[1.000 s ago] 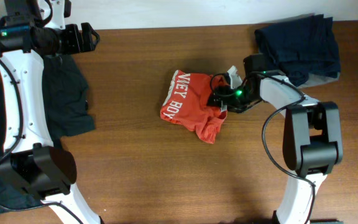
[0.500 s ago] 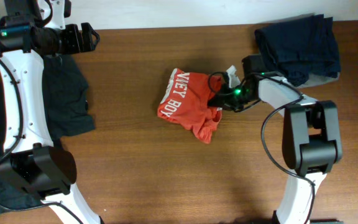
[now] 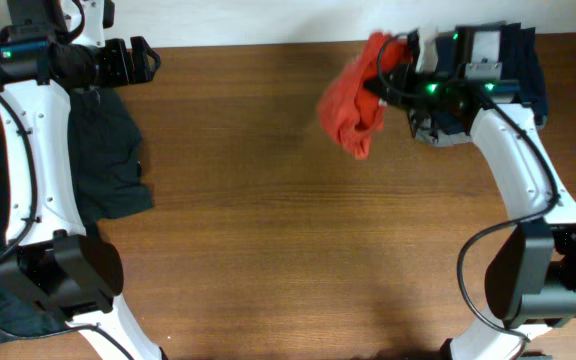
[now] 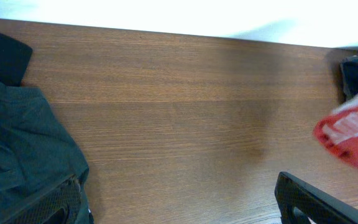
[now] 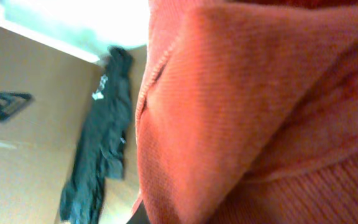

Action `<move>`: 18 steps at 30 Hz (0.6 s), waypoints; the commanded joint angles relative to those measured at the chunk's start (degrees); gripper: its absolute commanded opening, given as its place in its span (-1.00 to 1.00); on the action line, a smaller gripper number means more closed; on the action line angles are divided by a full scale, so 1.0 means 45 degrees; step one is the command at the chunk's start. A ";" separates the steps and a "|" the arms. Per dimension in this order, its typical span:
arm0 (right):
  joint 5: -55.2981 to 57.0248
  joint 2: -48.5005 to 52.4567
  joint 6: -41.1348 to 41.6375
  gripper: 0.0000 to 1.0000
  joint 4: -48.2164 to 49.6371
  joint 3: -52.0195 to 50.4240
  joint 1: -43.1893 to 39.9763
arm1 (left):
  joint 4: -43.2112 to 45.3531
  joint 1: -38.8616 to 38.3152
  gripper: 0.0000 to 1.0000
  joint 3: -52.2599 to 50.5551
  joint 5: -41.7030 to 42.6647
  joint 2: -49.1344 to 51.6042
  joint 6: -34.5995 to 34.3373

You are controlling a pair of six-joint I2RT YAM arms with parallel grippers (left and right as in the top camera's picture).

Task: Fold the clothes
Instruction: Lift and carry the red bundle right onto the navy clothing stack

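Count: two arms, two hands, one orange-red T-shirt, two dark heaps of clothes, one brown worktop.
Near part of the worktop: bare wood between the two arm bases.
Left side: a dark heap lies flat on the worktop, partly under the left arm.
Left hand: at the far left corner, fingers spread wide, holding nothing, well apart from the T-shirt.
T-shirt: bunched up in a lump near the far edge, right of the middle.
Right hand: closed tight on the T-shirt; the lump sits just to the left of this hand and hangs from it.
Far right corner: the other dark heap, partly behind the right arm.
Hard to see: the right fingertips are buried in the cloth. The T-shirt is blurry. White marks show on it from the left wrist, too smeared to read, and the picture edge cuts it off there. The right wrist view is mostly filled with orange-red cloth.
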 commanded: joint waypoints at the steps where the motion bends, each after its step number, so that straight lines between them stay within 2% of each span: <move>1: -0.0087 -0.0223 0.0743 -0.92 0.0816 0.0874 -0.0442 | -0.0010 -0.0005 0.99 0.0102 -0.0005 -0.0340 0.0253; 9: 0.1069 -0.0209 0.2531 -0.92 0.4571 0.1292 -0.2370 | 0.0019 -0.0005 0.98 0.0102 -0.0005 -0.0340 0.0253; 15: 0.4401 -0.0131 0.3405 -0.92 0.4993 0.1292 -0.3021 | 0.0136 -0.0005 0.99 0.0102 -0.0005 -0.0340 0.0257; 18: 0.4862 0.0180 0.3400 -0.92 0.5367 0.1292 -0.3186 | 0.0180 -0.0005 0.98 0.0102 -0.0005 -0.0340 0.0253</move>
